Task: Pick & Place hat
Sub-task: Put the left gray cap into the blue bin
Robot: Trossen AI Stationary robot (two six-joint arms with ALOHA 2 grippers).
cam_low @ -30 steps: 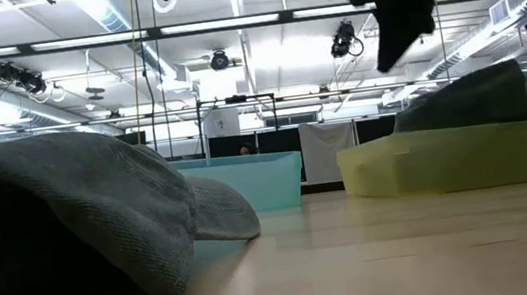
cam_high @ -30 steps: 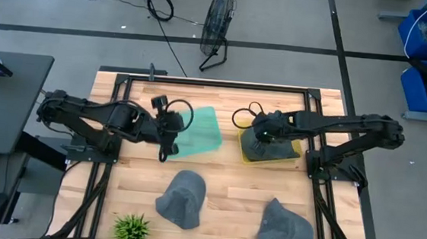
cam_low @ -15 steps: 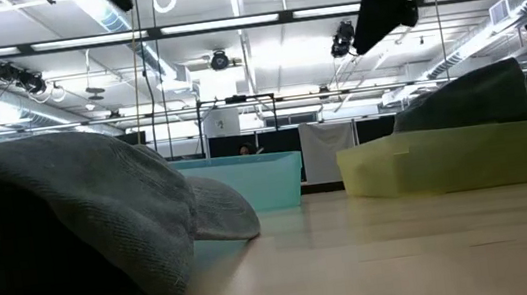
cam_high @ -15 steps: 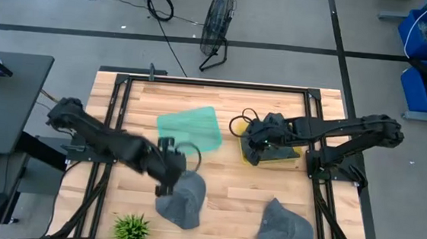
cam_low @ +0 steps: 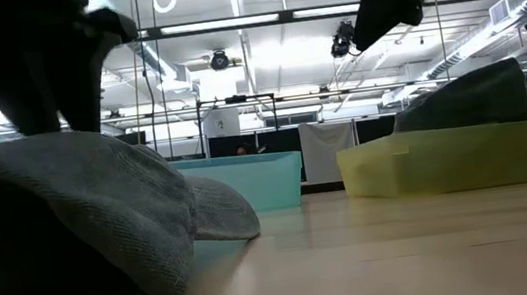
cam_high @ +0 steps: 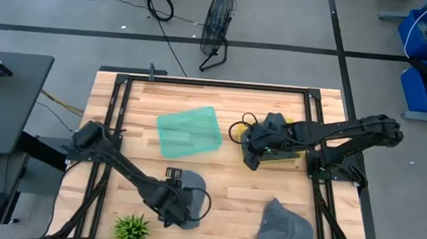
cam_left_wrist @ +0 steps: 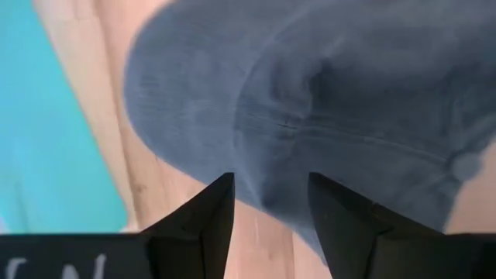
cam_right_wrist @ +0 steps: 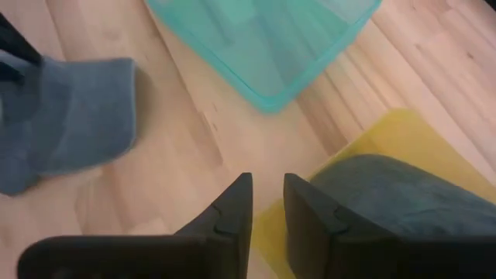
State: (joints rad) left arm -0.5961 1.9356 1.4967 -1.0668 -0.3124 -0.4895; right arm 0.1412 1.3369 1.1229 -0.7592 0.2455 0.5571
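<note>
Both my grippers are over the light wooden slatted table (cam_high: 223,189). Biggest on it is the flat translucent teal plastic tray (cam_high: 190,130), lying near the middle of the far half. Beside it toward the right edge sits the yellow plastic tray (cam_high: 291,155), and a dark grey cap (cam_right_wrist: 411,198) rests inside that one, filling most of it.

My left gripper (cam_high: 167,207) hangs low at the near edge, left of centre, directly above the grey-blue fabric cap (cam_high: 189,198) lying there. In my left wrist view my two dark fingers (cam_left_wrist: 205,221) stand spread apart with the cap's crown showing between them; I think the tips are just touching or nearly touching the cloth, though the view does not settle that. The cap lies flat on the wood, not lifted.

A second grey cap (cam_high: 285,226) lies near the near right corner, well apart from both of my grippers.

My right gripper (cam_high: 250,154) hovers at the inner edge of the yellow tray, above the wood, its fingers (cam_right_wrist: 232,205) close together with only a narrow gap and nothing held.

Smallest is the little green artificial plant (cam_high: 131,228) at the near edge, just left of my left gripper.
</note>
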